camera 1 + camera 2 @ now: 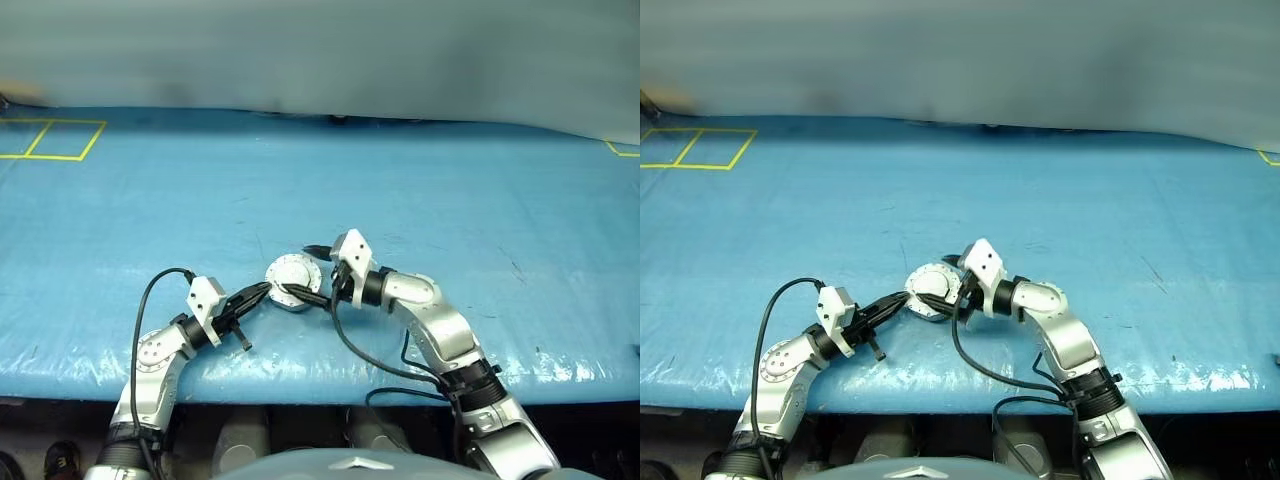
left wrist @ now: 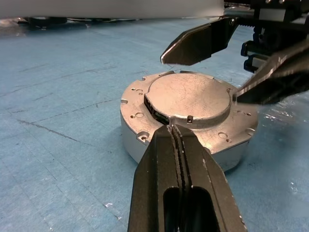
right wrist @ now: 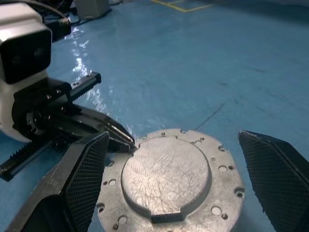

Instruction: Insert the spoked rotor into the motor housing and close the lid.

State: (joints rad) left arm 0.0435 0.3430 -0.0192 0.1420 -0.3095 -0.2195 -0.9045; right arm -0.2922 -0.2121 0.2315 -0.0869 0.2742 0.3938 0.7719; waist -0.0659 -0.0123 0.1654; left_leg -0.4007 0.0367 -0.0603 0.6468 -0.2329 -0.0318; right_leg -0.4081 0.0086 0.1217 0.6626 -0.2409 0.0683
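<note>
Two tools: left tool closed against lid, right tool wide

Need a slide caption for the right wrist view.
Open right gripper above the closed lid; shut left gripper touches its rim.

**No readable text**

No words, numbers, labels or brand marks can be read anywhere. The blue tabletop carries only yellow taped outlines near its far corners, and these lines form boxes, not letters or figures.
</note>
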